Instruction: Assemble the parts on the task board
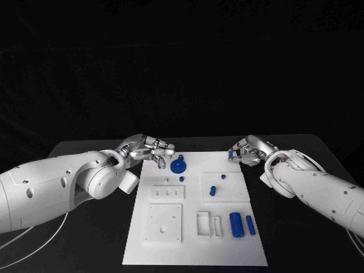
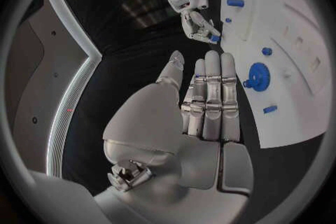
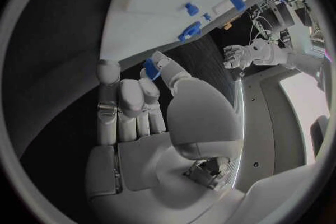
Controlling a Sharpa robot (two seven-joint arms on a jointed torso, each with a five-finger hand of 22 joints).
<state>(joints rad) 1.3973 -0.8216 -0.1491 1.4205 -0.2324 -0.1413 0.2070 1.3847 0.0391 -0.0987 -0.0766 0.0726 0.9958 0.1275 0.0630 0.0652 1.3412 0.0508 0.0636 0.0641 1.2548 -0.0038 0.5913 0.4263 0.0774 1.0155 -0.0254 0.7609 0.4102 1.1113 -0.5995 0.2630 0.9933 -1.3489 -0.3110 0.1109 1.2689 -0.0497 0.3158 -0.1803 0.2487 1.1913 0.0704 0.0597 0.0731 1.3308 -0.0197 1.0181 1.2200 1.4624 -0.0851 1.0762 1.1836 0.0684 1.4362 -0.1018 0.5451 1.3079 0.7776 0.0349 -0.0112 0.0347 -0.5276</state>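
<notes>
Right now I see my left hand (image 1: pixel 146 149) hovering at the task board's (image 1: pixel 194 250) far left corner, fingers straight and loosely apart, holding nothing. My right hand (image 1: pixel 246 152) sits at the far right corner, pinching a small blue part (image 3: pixel 150 68); I can't make out its shape. A blue gear (image 1: pixel 177 166) lies on the board atop the black desk (image 1: pixel 297 250).

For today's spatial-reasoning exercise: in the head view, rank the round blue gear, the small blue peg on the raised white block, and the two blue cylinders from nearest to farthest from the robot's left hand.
1. Round blue gear, at the task board's far edge, just beside the left hand.
2. Small blue peg, on the raised white block mid-board.
3. Two blue cylinders, lying at the board's near right.
</notes>
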